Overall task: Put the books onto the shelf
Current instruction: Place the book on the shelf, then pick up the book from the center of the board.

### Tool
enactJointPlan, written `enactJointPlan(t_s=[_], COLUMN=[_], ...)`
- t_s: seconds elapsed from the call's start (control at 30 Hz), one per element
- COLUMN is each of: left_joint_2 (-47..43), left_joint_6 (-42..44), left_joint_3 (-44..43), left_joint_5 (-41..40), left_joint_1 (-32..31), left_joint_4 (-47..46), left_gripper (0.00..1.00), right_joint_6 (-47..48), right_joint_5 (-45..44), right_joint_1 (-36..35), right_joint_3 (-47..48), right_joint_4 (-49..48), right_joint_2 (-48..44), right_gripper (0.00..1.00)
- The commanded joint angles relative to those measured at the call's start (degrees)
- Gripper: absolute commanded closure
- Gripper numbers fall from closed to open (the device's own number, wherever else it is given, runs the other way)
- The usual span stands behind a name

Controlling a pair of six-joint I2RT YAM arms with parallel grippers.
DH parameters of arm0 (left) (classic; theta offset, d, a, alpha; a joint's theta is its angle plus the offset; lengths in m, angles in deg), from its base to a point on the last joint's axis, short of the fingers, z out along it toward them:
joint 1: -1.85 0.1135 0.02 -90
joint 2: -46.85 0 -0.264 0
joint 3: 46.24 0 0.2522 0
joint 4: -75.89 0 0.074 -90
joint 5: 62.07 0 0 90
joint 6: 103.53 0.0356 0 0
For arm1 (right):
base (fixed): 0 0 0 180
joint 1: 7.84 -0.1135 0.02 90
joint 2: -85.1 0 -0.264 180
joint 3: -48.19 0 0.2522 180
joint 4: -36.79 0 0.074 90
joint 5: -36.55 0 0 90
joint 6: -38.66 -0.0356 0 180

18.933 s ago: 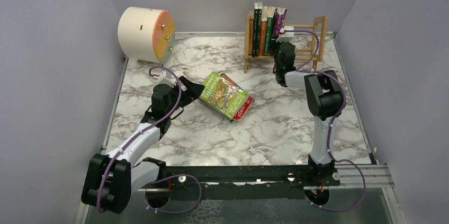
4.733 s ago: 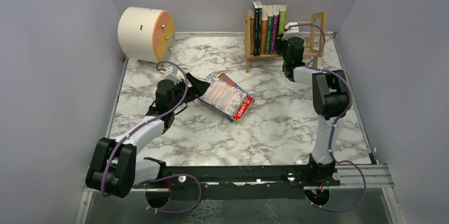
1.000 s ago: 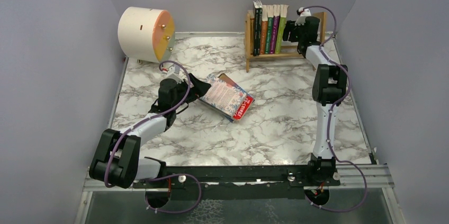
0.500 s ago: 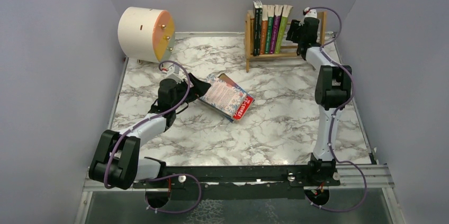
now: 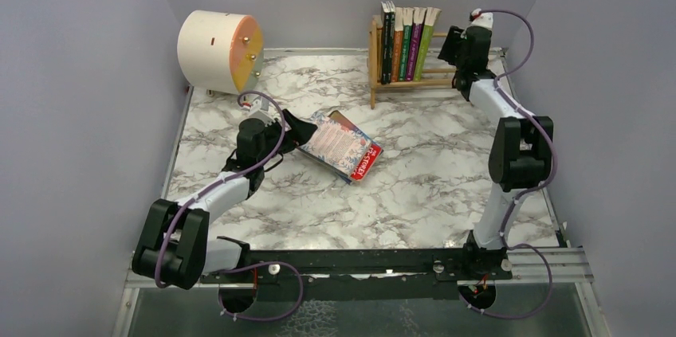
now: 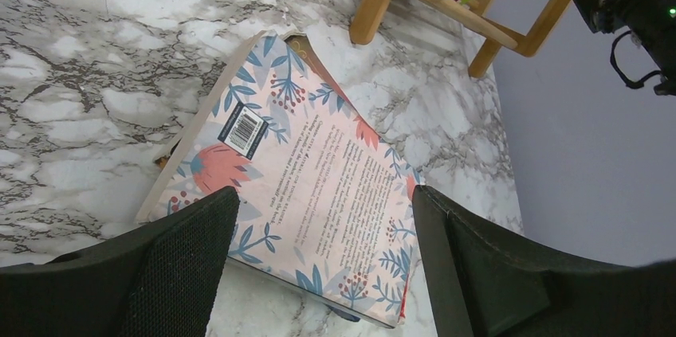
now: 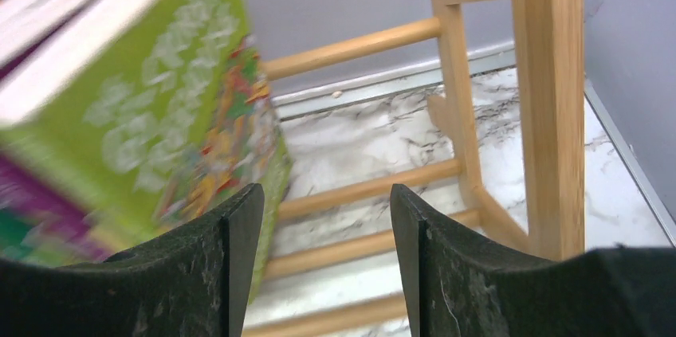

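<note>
Several books [image 5: 406, 38] stand upright in the light-wood shelf [image 5: 375, 74] at the back, a green one [image 7: 159, 114] leaning at the row's right end. A pale floral book [image 5: 339, 144] lies flat mid-table on top of a red one [image 5: 365, 166]. My left gripper [image 5: 296, 131] hovers well above the table by the floral book's [image 6: 311, 186] left edge, open [image 6: 323, 197], with the cover between and beyond its fingers. My right gripper [image 5: 446, 48] hovers at the shelf's right half, open [image 7: 325, 193] and empty, its left finger beside the green book.
A cream cylinder [image 5: 217, 50] with an orange face lies at the back left. The shelf's bare rails [image 7: 359, 46] and right end frame [image 7: 550, 98] stand just ahead of my right gripper. Grey walls close in the marble table [image 5: 414, 193] on three sides.
My right gripper has swung right and back from the row of books, and its arm's elbow has moved right. The left arm and the books on the table have not moved.
</note>
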Motion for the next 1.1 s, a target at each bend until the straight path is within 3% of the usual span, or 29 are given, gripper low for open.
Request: enactJointPlan(t_s=[0.0, 0.3, 0.37, 0.43, 0.77, 1.07], left_joint_2=[-4.04, -7.91, -9.47, -10.70, -10.82, -11.94], left_joint_6=[-0.20, -2.76, -3.53, -3.62, -4.13, -4.07], left_joint_3=[-0.04, 0.40, 1.84, 2.99, 4.87, 5.42], left_joint_5=[-3.00, 0.40, 0.26, -0.19, -0.10, -0.78], left_joint_1=[0.35, 2.56, 2.76, 2.83, 3.05, 3.05], left_joint_4=[0.25, 2.60, 2.73, 2.74, 2.73, 1.70], left_gripper=[0.25, 0.23, 0.07, 0.01, 0.01, 0.01], right_joint_6=[3.70, 9.00, 8.77, 8.53, 7.88, 8.45], right_joint_5=[-4.21, -8.72, -9.24, -8.85, -11.13, -13.41], right_joint_1=[-6.52, -23.49, -25.80, -27.22, -35.06, -35.96], right_joint_3=[-6.95, -15.87, -17.56, -18.74, -24.07, -25.11], right_joint_4=[-5.55, -0.30, 1.02, 2.70, 3.93, 1.43], right_joint_2=[-10.96, -24.03, -25.74, -27.18, -31.59, -32.37], right_gripper=[0.42, 0.42, 0.42, 0.42, 0.42, 0.43])
